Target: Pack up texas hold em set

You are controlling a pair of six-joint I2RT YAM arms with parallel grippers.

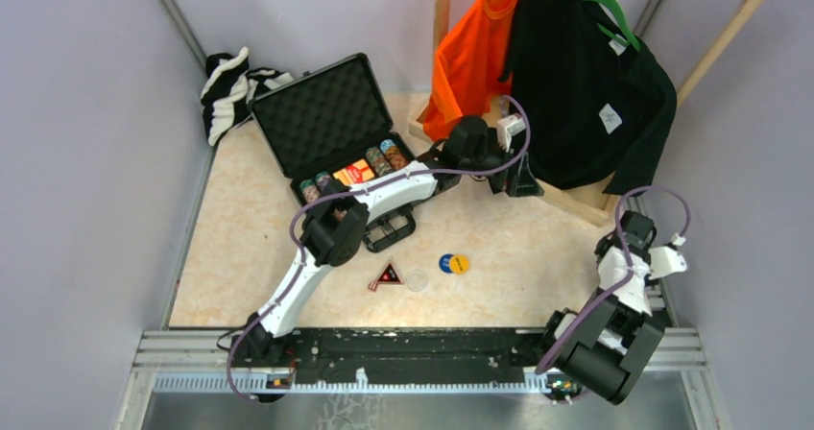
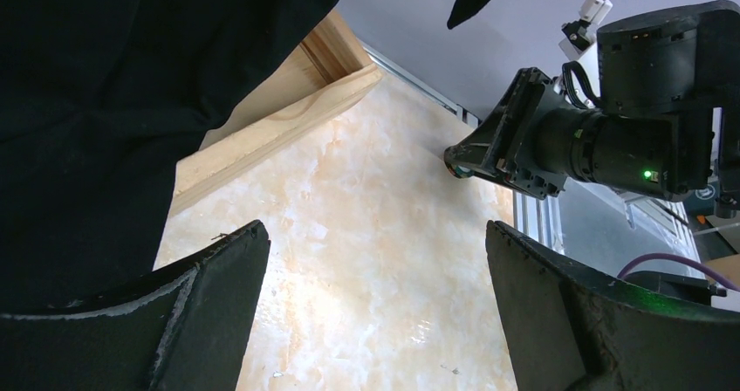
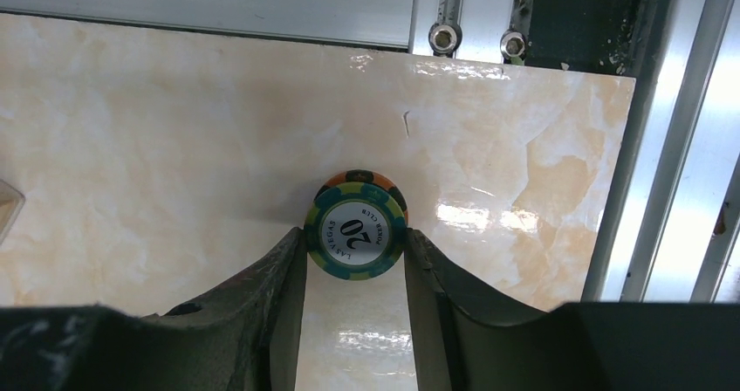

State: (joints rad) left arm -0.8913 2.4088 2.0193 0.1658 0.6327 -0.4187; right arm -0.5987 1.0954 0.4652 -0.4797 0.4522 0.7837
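Observation:
The black briefcase [image 1: 322,123] lies open at the back left, with rows of poker chips [image 1: 357,172] and a red deck in its base. On the table lie a black-red triangle [image 1: 387,275], a clear disc [image 1: 416,279], a blue disc [image 1: 446,263] and a yellow disc [image 1: 461,263]. My right gripper [image 3: 355,244] is shut on a small stack of poker chips [image 3: 353,225] at the table's right edge: a green "20" chip over an orange one. My left gripper [image 2: 375,304] hangs open and empty over bare table beside the black shirt [image 2: 96,103].
A wooden clothes rack [image 1: 576,200] with an orange shirt [image 1: 475,51] and the black shirt [image 1: 586,84] stands at the back right. Striped cloth [image 1: 230,89] lies at the back left. The briefcase's handle sits under my left arm. A metal rail [image 3: 646,147] borders the table.

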